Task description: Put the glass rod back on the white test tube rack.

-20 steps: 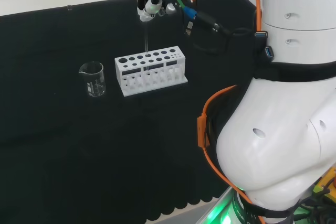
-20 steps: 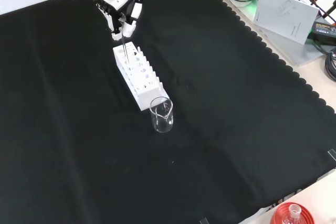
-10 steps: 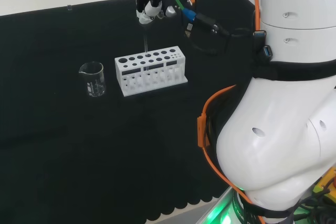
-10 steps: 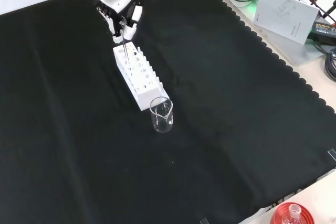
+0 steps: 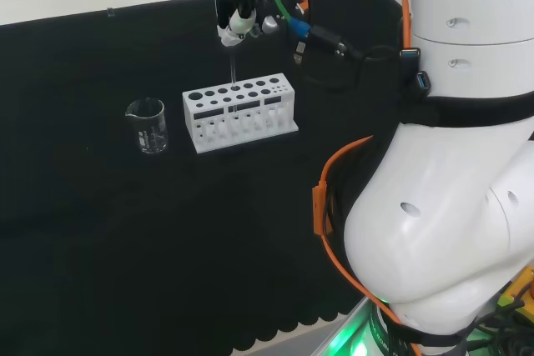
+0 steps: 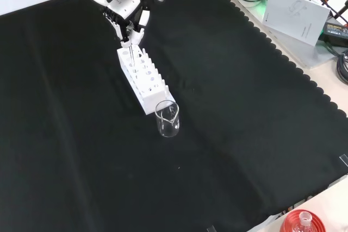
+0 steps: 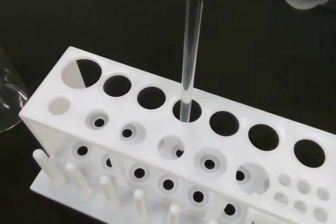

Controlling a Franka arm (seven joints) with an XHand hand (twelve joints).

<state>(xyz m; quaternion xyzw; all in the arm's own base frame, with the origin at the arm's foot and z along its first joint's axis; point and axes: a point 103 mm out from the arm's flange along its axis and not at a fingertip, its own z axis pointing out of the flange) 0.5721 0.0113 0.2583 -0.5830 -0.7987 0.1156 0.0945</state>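
Upper centre of the head view, my hand [image 5: 235, 7] pinches the top of a thin, brittle, slippery glass rod [image 7: 188, 61], its tip entering a hole in the white rack [image 7: 252, 121].

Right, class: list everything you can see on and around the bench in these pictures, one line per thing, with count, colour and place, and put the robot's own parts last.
Bench cloth: one, black, covers the bench.
White test tube rack: one, white, mid-cloth, under the hand.
Glass rod: one, clear, upright, lower end in a hole of the rack's back row.
Beaker: one, clear, left of the rack in the head view, standing apart from it.
Red ribbed stand with a flask: one, bottom edge of the front view, off the cloth.
Sheet of paper: one, white, top right of the front view.
Arm links: white, right of the head view.
Hand: one, black and white, above the rack, pinching the rod's top.
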